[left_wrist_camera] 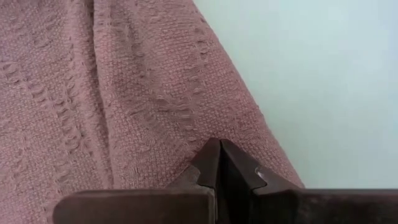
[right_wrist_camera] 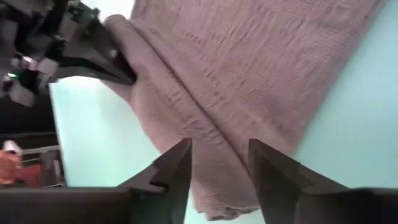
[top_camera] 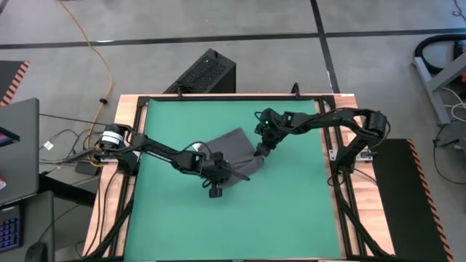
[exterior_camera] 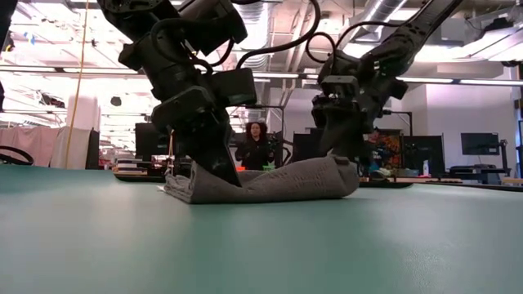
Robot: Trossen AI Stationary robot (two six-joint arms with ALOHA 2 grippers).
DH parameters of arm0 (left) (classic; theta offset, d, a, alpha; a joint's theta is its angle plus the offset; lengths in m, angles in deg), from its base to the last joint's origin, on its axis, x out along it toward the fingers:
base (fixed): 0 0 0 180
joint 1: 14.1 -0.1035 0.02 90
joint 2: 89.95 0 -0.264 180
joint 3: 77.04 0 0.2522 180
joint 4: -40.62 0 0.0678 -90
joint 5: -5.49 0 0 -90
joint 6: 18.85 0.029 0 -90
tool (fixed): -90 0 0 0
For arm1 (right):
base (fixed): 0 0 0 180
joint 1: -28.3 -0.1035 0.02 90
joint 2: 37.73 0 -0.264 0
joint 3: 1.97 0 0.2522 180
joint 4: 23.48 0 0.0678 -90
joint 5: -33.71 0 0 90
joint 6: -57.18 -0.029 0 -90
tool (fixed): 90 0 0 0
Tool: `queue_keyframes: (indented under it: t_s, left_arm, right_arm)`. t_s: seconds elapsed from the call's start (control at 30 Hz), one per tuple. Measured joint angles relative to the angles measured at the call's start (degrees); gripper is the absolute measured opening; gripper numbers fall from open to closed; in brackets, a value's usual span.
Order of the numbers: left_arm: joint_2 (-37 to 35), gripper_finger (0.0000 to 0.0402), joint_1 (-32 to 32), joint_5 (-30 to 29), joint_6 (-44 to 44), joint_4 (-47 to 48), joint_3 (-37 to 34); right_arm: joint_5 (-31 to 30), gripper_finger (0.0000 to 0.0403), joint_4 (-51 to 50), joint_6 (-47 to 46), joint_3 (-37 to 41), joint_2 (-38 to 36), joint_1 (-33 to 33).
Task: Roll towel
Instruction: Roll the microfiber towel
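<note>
The dark grey towel lies partly rolled on the green mat, near the mat's middle. In the low view the towel is a low, thick roll. My left gripper is shut, with its tips down on the towel's left near end. My right gripper is open above the towel's right end. Its two fingers stand on either side of the rolled fold. My left gripper presses its shut fingertips down on the towel's top surface, close to its side edge. The fingers come slanting down from the table's left. The towel lies flat on the mat under them. My right gripper straddles the fold; I cannot tell whether its fingers touch the cloth.
A wooden table frame with black rails borders the mat. A black box stands beyond the far edge, and a laptop sits off to the left. A person stands in the room behind. Bare mat lies toward the near edge.
</note>
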Motion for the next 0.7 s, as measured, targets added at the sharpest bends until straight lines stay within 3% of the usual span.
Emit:
queue_keyframes:
  t_s: [0.17, 0.4, 0.57, 0.7]
  left_arm:
    - [0.0, 0.0, 0.86, -0.01, -0.58, 0.33, 0.0]
    - [-0.22, 0.0, 1.56, 2.16, -0.64, 1.03, -0.01]
    - [-0.22, 0.0, 1.66, 2.94, 2.21, 1.73, -0.02]
    - [-0.35, 0.0, 2.3, 3.07, 3.05, 4.26, 0.02]
  right_arm:
    - [2.05, 0.0207, 3.27, 5.3, 0.02, -0.9, 0.08]
    - [7.66, 0.019, 8.7, 17.93, -0.07, -10.53, 0.05]
    - [-7.83, 0.0156, 2.77, 35.84, -0.07, -11.4, -7.3]
    - [-12.77, 0.0111, 9.79, 39.88, -0.05, -6.77, -9.47]
